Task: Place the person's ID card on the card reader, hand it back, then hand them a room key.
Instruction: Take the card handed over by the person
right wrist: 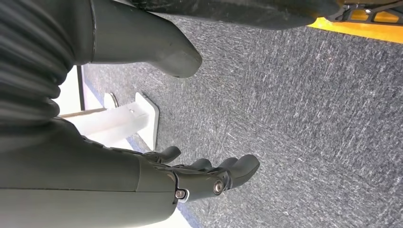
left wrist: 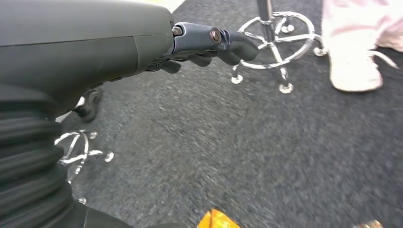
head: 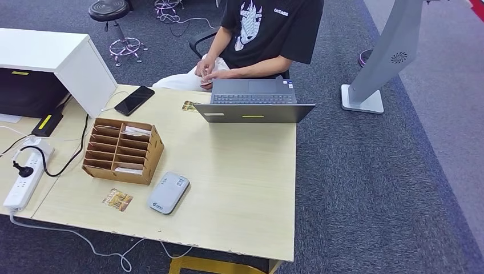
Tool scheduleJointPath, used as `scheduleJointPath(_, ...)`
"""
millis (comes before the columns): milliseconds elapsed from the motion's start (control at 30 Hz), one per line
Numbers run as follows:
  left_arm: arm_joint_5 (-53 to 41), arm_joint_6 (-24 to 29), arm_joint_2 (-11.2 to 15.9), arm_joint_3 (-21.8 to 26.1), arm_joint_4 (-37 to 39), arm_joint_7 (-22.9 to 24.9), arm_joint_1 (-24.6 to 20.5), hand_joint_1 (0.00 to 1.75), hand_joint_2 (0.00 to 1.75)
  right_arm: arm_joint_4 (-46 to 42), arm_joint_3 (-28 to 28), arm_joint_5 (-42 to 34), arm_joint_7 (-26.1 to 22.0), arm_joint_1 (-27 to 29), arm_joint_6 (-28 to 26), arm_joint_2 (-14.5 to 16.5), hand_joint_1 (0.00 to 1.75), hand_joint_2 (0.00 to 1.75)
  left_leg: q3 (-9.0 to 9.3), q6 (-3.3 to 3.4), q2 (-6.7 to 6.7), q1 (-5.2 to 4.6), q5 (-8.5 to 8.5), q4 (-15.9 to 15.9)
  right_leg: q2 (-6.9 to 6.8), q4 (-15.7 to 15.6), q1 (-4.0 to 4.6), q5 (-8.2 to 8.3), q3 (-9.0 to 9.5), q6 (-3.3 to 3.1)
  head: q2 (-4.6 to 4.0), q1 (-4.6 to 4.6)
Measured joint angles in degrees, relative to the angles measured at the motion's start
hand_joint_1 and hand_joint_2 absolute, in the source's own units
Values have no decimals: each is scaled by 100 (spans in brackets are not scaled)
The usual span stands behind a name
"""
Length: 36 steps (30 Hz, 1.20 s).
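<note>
Head view: the grey card reader (head: 168,192) lies flat near the table's (head: 240,188) front edge, just right of a gold-printed card (head: 117,200) and in front of the cardboard slot organizer (head: 121,150) holding white cards. Another card (head: 189,106) lies at the far edge beside an open laptop (head: 254,101), where a seated person's hands (head: 208,68) meet. A phone (head: 134,100) lies toward the far left. Both wrist views show the left hand (left wrist: 209,45) and right hand (right wrist: 199,173) empty, fingers loosely apart, over carpet.

Small white lettering on person's black T-shirt (head: 268,25), too blurred to read; no other legible text.
</note>
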Motion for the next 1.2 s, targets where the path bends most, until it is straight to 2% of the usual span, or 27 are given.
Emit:
scheduleJointPath(233,345,0,-68,-121,0,-537,36,0,175,0,1,-93,-18,0,-28,-3,0,175,-2,0,0,0,0,0,0,0,3,-1,-1,0,0,1)
scheduleJointPath(367,662,0,-97,-159,0,-1282,80,0,175,0,-1,-187,-37,4,-47,-3,0,175,-1,0,0,-2,-1,0,0,0,2,-1,-6,0,0,1)
scheduleJointPath(467,832,1,-104,-322,0,-1692,-78,0,175,0,-1,-241,-29,2,-77,-3,0,175,-4,3,-13,-2,2,1,-15,-1,2,-1,-12,1,-1,2)
scheduleJointPath(667,892,0,-79,-570,0,-1766,-503,0,175,0,-1,-235,-8,-2,-118,-3,0,175,0,0,-17,0,9,0,-20,2,3,5,6,-6,-1,0)
scheduleJointPath(1200,929,0,-37,-785,0,-1766,-814,0,175,0,-1,-245,-40,-1,-121,-3,0,175,0,1,-16,-1,10,1,-18,2,3,3,1,-5,0,1)
